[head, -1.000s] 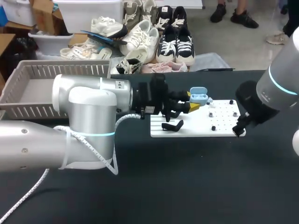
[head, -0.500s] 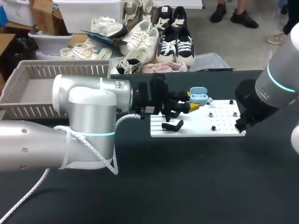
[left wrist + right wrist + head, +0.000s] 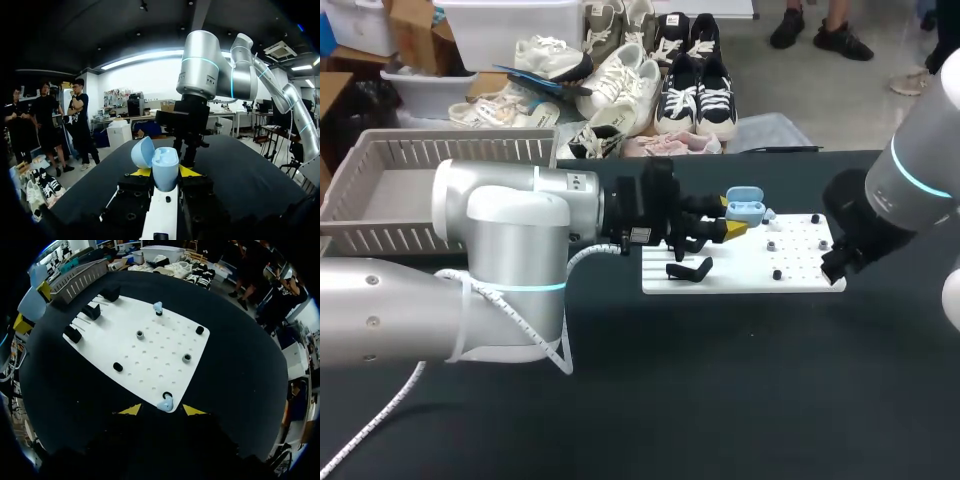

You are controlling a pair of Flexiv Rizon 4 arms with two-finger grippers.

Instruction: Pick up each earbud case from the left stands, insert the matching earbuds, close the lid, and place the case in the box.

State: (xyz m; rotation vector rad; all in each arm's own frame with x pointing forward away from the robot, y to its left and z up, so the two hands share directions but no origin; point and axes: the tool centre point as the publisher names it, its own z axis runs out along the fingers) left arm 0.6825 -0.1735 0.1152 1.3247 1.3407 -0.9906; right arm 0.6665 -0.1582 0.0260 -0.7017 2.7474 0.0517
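While open-lidded, case (image 3: 165, 169) within left claw (image 3: 165, 172) (snug).

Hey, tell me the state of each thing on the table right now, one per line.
earbud case: lid open, gripped upright.
left claw: shut on the earbud case.
right claw: open, tips flanking the near earbud.
near earbud: standing on the white board.
far earbud: standing on the white board.

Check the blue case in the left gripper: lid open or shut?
Open. The lid stands swung back from the blue case held in the left gripper; the head view shows it raised too.
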